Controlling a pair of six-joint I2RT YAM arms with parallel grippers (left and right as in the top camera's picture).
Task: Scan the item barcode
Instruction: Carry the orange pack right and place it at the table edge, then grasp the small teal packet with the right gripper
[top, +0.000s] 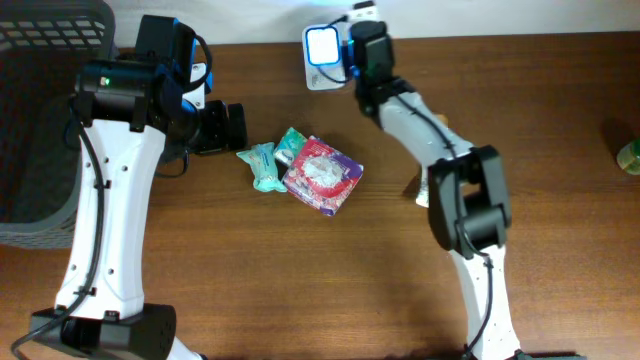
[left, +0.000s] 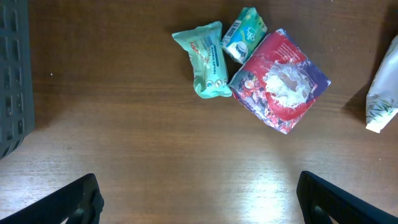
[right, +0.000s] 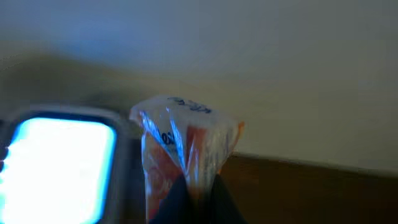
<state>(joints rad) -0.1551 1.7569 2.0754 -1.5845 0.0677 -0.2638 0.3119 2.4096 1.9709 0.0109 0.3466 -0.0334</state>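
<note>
A grey basket (top: 40, 120) stands at the left. Just right of it the left gripper (top: 230, 127) hovers over bare table, jaws wide apart with nothing between them. In its wrist view the fingers (left: 78, 199) sit at the near edge. Beyond them three packs lie touching in a cluster mid-table: a teal pack (left: 207, 59), a small green pack (left: 244, 34) and a red pack (left: 280, 81).

At the table's far edge the scanner (top: 322, 46) glows blue-white. The right gripper (right: 189, 194) is clamped on the lower edge of an orange packet (right: 186, 146), holding it upright just right of the scanner's lit face. A white tube (top: 421, 190) lies near the right arm.

The step in hand looks like carrying the packet away from the scanner to set it down. For a good scan, the barcode side should face the lit window squarely. I cannot tell where the barcode sits, and the packet seems turned partly edge-on. A slow wrist roll close to the light can find it during a scan. The glossy film may glare, so a slight tilt would help.
</note>
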